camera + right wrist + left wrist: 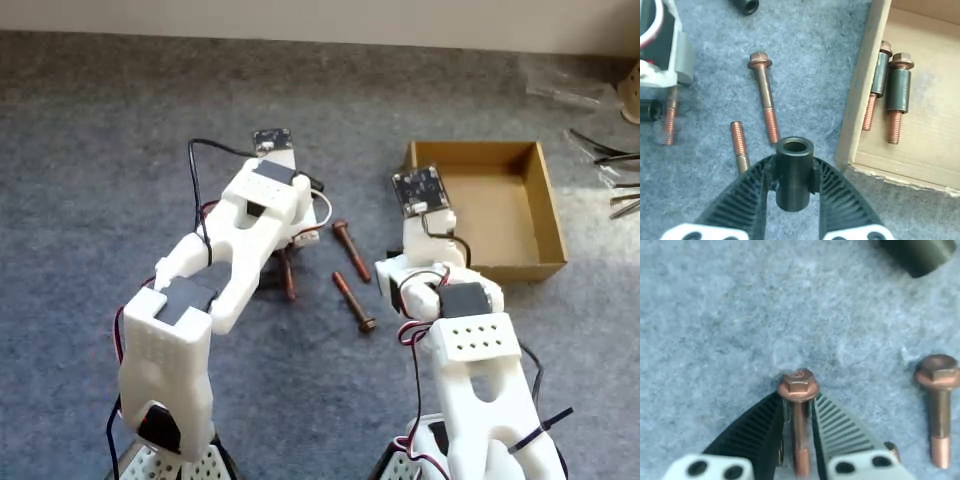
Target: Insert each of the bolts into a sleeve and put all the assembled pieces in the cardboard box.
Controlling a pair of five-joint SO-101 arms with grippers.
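- The left end effector (799, 402) is closed on a bolt (799, 427), with its fingers pinching the shank just under the head.
- The bolt's long axis runs across the fingers, head away from my base and thread back toward it, low over the worktop (100, 150).
- The right end effector (794, 167) is clamped round a sleeve (794, 185). The sleeve's axis also runs across the fingers, and its open bore faces outward.
- Between the arms two loose bolts (762, 95) lie flat and roughly parallel, heads at opposite ends.
- A spare sleeve (745, 6) lies farther off.
- The box (860, 100), just beside the right arm, holds two assembled pieces (900, 90) side by side.
- By my reading two pieces are done. The held bolt and sleeve are not yet joined, and the loose bolts remain to be done.
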